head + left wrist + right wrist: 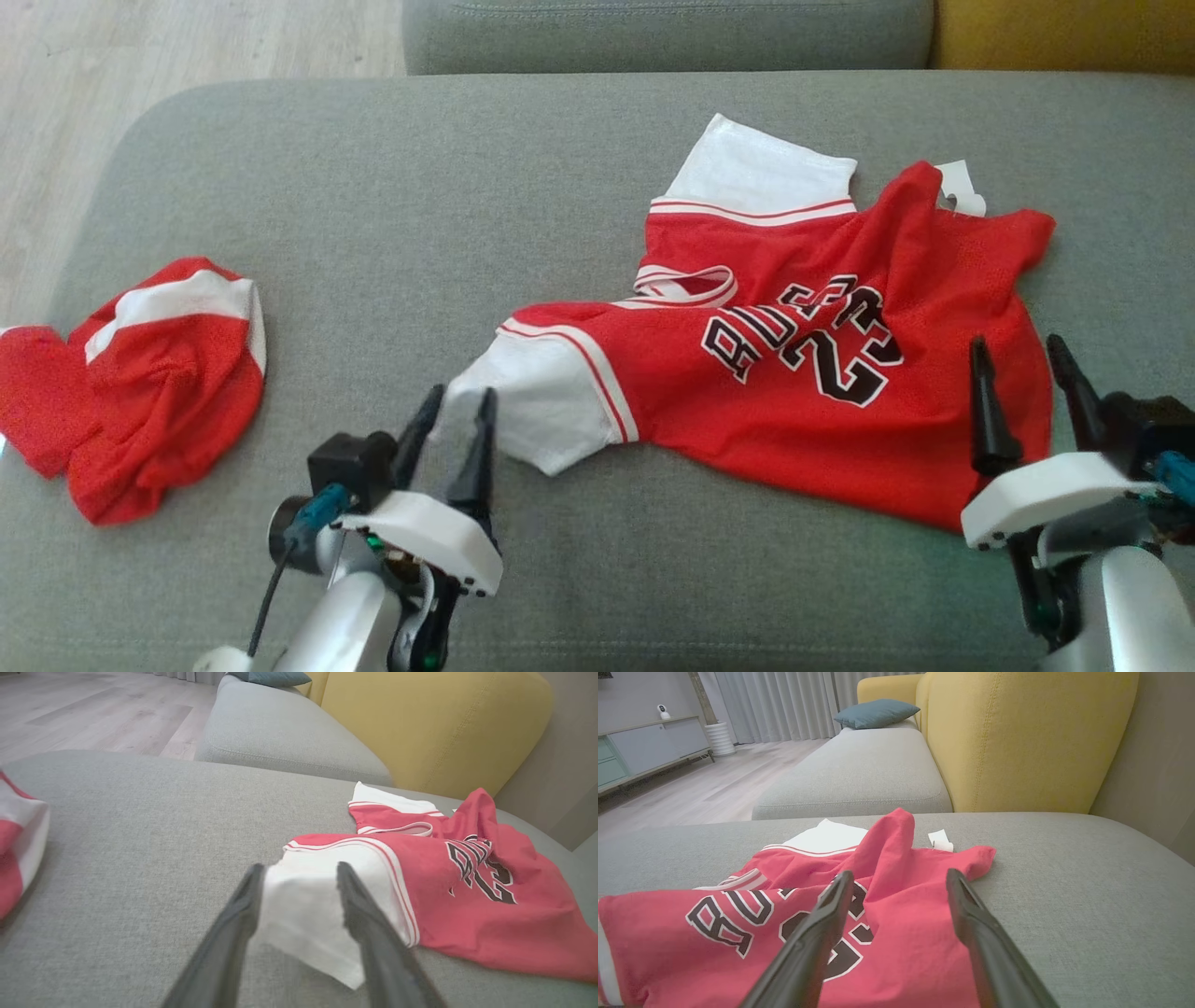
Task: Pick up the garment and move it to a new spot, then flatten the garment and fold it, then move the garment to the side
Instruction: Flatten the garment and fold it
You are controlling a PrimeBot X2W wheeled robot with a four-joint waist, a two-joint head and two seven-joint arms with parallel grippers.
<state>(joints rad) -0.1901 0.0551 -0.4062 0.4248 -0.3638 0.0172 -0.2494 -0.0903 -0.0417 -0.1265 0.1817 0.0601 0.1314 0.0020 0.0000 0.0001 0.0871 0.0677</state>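
Jersey [822, 420] sleeve [551, 411] lies between the left end effector's [462, 394] parted fingers [478, 448].

A: Where does the head view look from?

B: From high above, facing steeply down onto the grey fabric sofa seat [373, 187]. It's far enough back to take in the whole red mesh jersey with white sleeves and black lettering [794, 373].

A: And the wrist views?

B: Both sit low and close, looking along the seat toward the yellow upholstered backrest [1017, 742]. The left wrist view faces the jersey's white sleeve [303, 905], the right wrist view its lettered front. All three share the jersey.
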